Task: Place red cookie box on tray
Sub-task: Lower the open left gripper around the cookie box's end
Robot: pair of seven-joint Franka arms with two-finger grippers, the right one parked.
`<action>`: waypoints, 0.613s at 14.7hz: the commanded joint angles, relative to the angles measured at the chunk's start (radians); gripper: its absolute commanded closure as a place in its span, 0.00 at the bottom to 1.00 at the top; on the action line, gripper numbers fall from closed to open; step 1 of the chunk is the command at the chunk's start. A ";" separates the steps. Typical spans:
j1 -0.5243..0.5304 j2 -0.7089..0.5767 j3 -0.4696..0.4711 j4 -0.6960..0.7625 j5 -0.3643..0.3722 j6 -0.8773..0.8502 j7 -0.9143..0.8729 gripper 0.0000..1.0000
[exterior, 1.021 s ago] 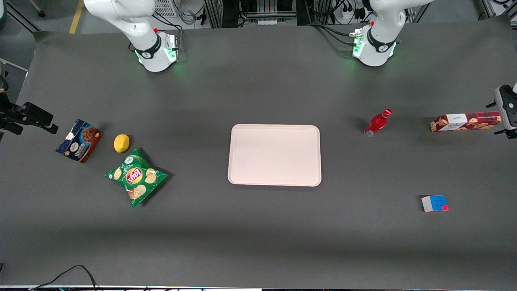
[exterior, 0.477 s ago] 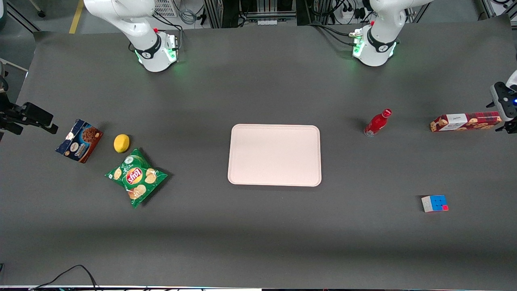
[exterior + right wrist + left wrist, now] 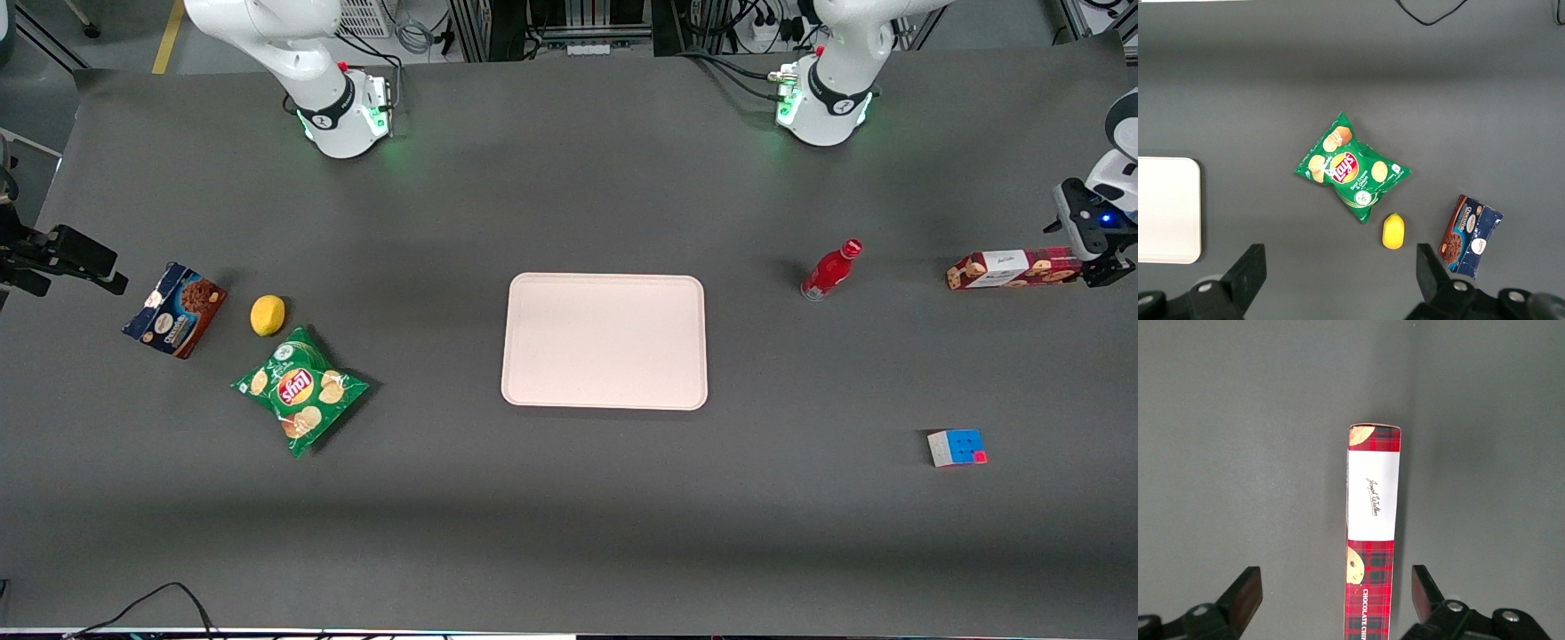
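1. Nearest the front camera, I saw the puzzle cube (image 3: 957, 447) sitting alone on the dark table (image 3: 569, 533), toward the working arm's end.
2. A little farther from the camera, the chip bag (image 3: 300, 388) lay flat toward the parked arm's end, with the lemon (image 3: 268, 315) just beside it and the blue-and-brown cookie box (image 3: 174, 309) near the lemon.
3. The tray (image 3: 605, 341) lay in the middle of the table with nothing on it (pale pink, low rim all round).
4. The red bottle (image 3: 830, 269) stood between the tray and the red cookie box (image 3: 1013, 269), tilted in the front view, well apart from both.
5. The red cookie box rested lengthwise on the table toward the working arm's end, well apart from the tray, its long side facing the front camera.
6. The gripper (image 3: 1092, 242) hung over the end of that box farthest from the tray.
7. In the left wrist view I had the gripper (image 3: 1335, 590) spread wide, one finger on each side of the red cookie box (image 3: 1372, 533), with clear table showing between each finger and the carton (no contact that I could see).
8. The white label panel (image 3: 1371, 495) faced up at the wrist camera.
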 commanded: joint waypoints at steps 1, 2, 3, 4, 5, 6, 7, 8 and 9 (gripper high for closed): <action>0.010 -0.019 0.005 -0.031 -0.036 0.030 0.068 0.00; 0.027 0.005 0.005 -0.031 -0.060 0.033 0.101 0.00; 0.029 0.038 0.005 -0.034 -0.106 0.066 0.136 0.00; 0.029 0.067 0.005 -0.036 -0.158 0.100 0.187 0.00; 0.030 0.090 0.005 -0.036 -0.203 0.126 0.228 0.00; 0.030 0.111 0.005 -0.039 -0.233 0.145 0.255 0.00; 0.043 0.130 0.007 -0.039 -0.244 0.151 0.275 0.00; 0.053 0.139 0.007 -0.039 -0.246 0.151 0.281 0.00; 0.055 0.142 0.008 -0.044 -0.246 0.153 0.282 0.00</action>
